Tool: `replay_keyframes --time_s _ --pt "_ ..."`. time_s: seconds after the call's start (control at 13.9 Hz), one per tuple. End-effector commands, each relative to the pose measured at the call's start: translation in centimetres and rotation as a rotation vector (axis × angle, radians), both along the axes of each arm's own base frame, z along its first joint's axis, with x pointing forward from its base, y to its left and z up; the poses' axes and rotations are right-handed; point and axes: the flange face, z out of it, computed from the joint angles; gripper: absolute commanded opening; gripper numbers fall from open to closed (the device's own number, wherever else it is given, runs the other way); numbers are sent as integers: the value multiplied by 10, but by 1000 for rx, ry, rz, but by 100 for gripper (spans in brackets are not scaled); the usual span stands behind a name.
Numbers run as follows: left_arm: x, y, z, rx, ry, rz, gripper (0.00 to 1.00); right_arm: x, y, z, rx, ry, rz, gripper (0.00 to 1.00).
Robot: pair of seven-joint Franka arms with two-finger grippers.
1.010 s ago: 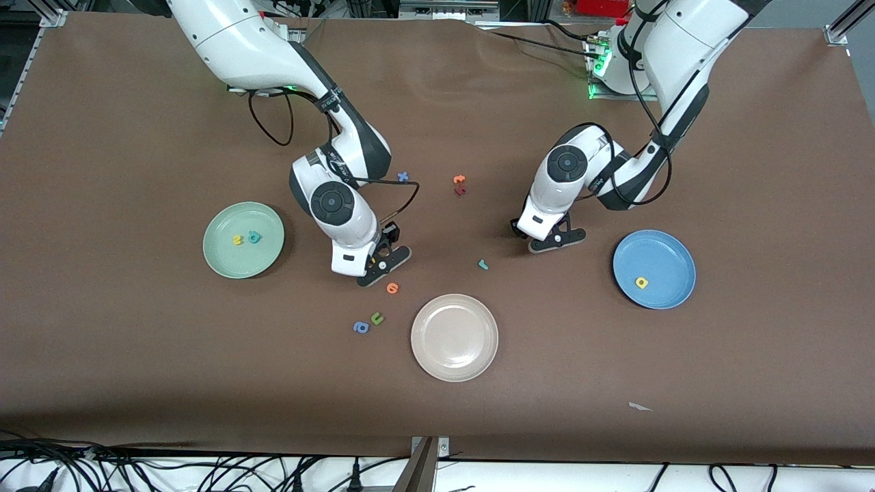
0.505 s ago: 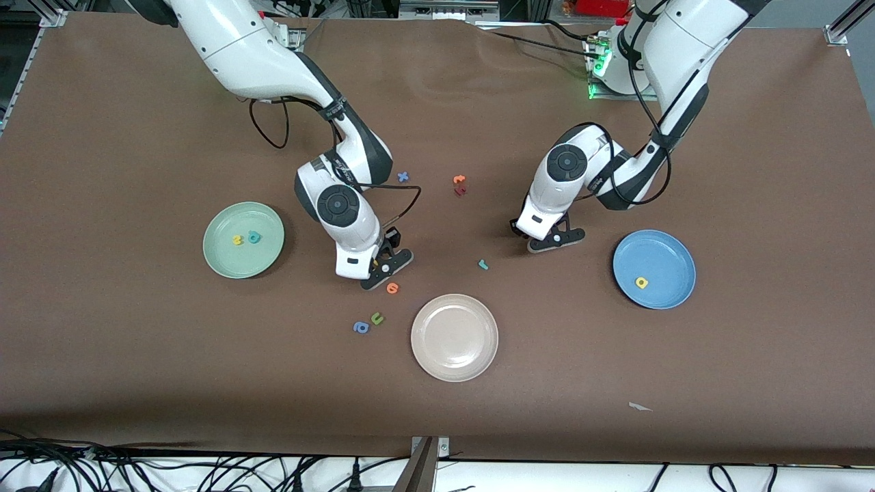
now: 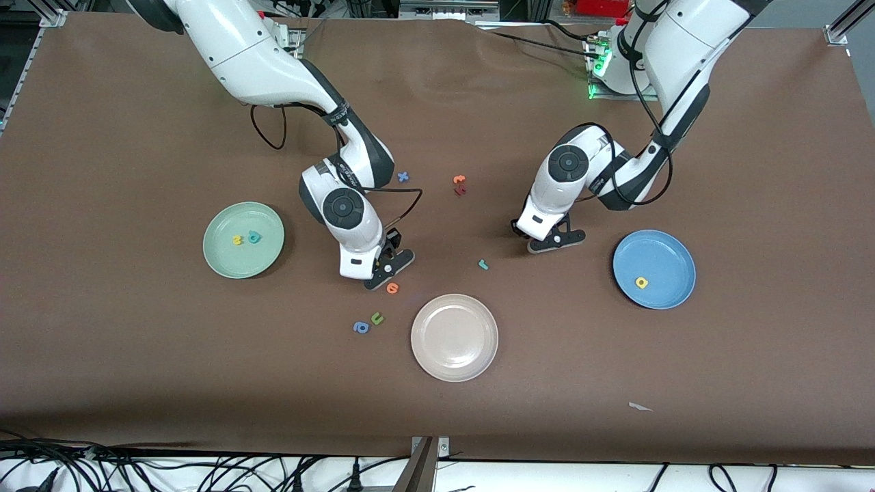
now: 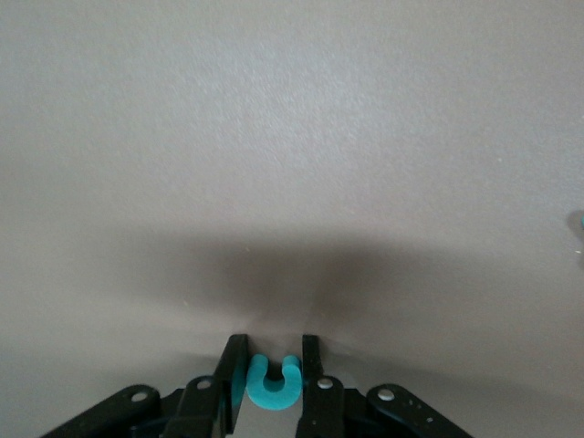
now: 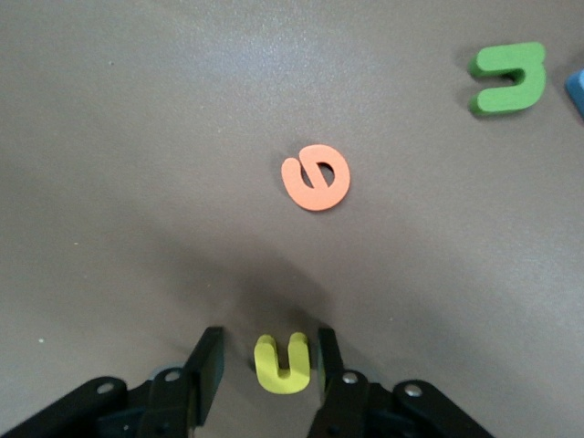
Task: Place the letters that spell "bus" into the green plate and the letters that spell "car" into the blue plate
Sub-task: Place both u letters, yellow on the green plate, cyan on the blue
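- Looking down from the front view, the green plate (image 3: 243, 240) already holds a yellow letter and a teal one, the blue plate (image 3: 654, 269) holds a yellow a (image 3: 641, 282), and a teal r (image 3: 483, 264) lies on the table between the white plate (image 3: 454, 337) and the left gripper (image 3: 555, 237). The right gripper (image 3: 386, 268) sits low beside an orange letter (image 3: 392, 288); compared with a second ago it has crept slightly toward that letter, while the left arm has barely shifted.
- In the left wrist view, the fingers (image 4: 232, 379) pinch a teal c (image 4: 273, 383) from both sides. A straight lift should keep it from twisting out.
- In the right wrist view, the fingers (image 5: 204, 370) stand either side of a yellow u (image 5: 282, 362) with small gaps, not yet clamped. Centring before squeezing would help, steering clear of the green u (image 5: 507, 79).
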Motion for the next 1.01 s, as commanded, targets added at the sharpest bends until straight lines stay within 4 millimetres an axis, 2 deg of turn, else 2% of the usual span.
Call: replay_keyframes --time_s 0.0,0.07,0.22,0.36,0.5,0.72,0.87,0.94 --pt "30 40 14 28 -17 -67 29 -7 -2 -10 -18 8 9 27" --pt "46 55 22 44 -4 -86 29 -7 -2 -10 -20 8 11 17" --pt "78 89 44 86 23 -121 28 -8 -3 -6 -27 15 14 6" --pt "104 121 64 75 46 -179 28 -5 -6 8 -39 21 11 5" --pt "121 171 73 79 71 -242 28 3 -20 33 -65 22 -2 5" --pt "124 220 63 79 101 -331 30 14 -55 71 -126 58 -35 5" --pt "116 241 49 71 153 -399 40 23 -91 89 -166 95 -9 5" --pt "113 246 48 77 174 -444 81 24 -115 92 -178 114 17 5"
